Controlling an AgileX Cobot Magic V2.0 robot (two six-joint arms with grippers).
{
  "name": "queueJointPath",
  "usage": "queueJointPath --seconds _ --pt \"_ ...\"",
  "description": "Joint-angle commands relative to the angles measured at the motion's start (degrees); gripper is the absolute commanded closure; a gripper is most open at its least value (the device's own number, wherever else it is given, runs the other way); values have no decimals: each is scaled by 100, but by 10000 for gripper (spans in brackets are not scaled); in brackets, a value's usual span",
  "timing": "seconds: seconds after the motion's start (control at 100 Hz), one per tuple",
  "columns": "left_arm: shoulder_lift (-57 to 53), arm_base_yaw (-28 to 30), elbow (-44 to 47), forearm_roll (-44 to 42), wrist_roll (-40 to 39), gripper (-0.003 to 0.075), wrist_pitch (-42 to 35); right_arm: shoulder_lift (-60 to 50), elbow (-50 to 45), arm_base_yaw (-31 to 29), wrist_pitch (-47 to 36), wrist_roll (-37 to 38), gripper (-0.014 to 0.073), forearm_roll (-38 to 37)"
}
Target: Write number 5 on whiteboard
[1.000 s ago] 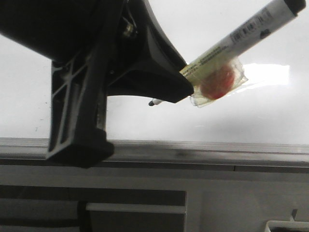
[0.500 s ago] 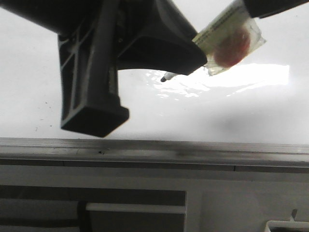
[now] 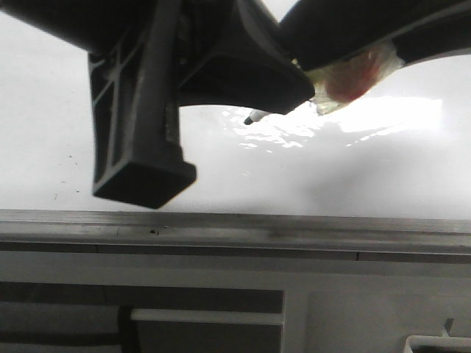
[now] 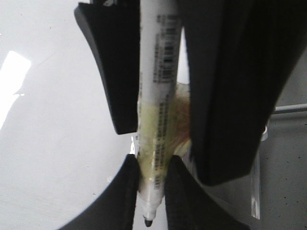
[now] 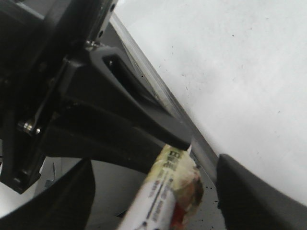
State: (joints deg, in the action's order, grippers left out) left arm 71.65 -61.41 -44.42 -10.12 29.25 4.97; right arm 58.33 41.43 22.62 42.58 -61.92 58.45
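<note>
Front view: left gripper fills upper left, dark and close to the lens. Marker pokes out beneath it, black tip just above the whiteboard; contact cannot be judged. Yellowed tape with a red patch wraps the barrel at upper right, where the right gripper overlaps it. Grey edge rail runs along the board's near side. No drawn 5 visible; only specks and glare.

Left wrist view: left jaws clenched on the marker, barrel pointing out past the fingertips.

Right wrist view: right jaws spread wide either side of the taped marker end, not touching it. Whiteboard beyond.
</note>
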Motion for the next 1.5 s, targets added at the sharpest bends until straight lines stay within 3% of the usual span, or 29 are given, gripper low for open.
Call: queueJointPath --seconds 0.0,0.33,0.55,0.62,0.79,0.86,1.32,1.49 --pt "-165 -11 -179 37 -16 741 -433 -49 179 -17 -102 -39 237 298" --pt "-165 -11 -179 37 -16 741 -433 -49 179 -17 -113 -39 666 298" --pt "-165 -11 -179 105 -16 717 -433 -49 179 -17 -147 -53 646 287" --pt "-165 -11 -179 149 -16 640 -433 -49 179 -17 -209 -82 646 279" --pt "-178 -11 -179 589 -16 348 -433 -142 179 -17 -342 -82 646 240" --pt "-231 -11 -179 705 -16 286 -433 -252 179 -17 -355 -82 645 212" --pt "-1741 4 91 2490 -16 280 -497 -1833 -894 -17 -1657 -82 645 34" --pt "-2549 562 828 3472 -16 309 -807 -1939 -930 -17 -2166 -82 645 -106"
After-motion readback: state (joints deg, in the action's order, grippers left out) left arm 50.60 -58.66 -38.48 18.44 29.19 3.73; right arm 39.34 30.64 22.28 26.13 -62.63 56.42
